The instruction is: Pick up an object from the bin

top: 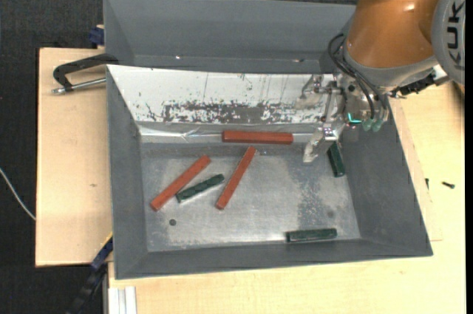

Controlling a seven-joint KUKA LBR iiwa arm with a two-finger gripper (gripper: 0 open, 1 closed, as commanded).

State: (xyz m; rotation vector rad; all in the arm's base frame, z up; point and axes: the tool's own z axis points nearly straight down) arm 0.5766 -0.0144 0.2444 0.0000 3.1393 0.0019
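- Jaws hang low near the right back corner of the bin [222, 32], and I cannot tell whether they are apart, together or clamped. The metalwork of the wrist [347, 109] clutters my sight of them.
- Just below them and a little to the right lies a short dark green stick [337, 159], tilted, with its upper end touching or nearly touching them. I take it for the thing to pick, but I cannot say it is gripped.
- My first worry is a grip by the tip alone. Nearly all of the stick's length sits clear of the jaws, so on a lift it may swing and slip out.
- If it is not between them at all, closing would catch nothing. One jaw might also push it towards the right wall [384, 179], where the slope would make a fresh approach awkward.
- The back wall [222, 94] is close. A careless move that way could scrape it, and going lower could drive the jaws into the bin's floor.
- A red stick [259, 137] lies along the foot of the back wall, near on the left. A sideways move could knock it, though that would cost me little.
- The middle sticks [236, 178], two red and one green, and the front stick [311, 235] by the near wall lie well apart from the jaws. I judge them no hazard, and they are my fallback if this pick fails.
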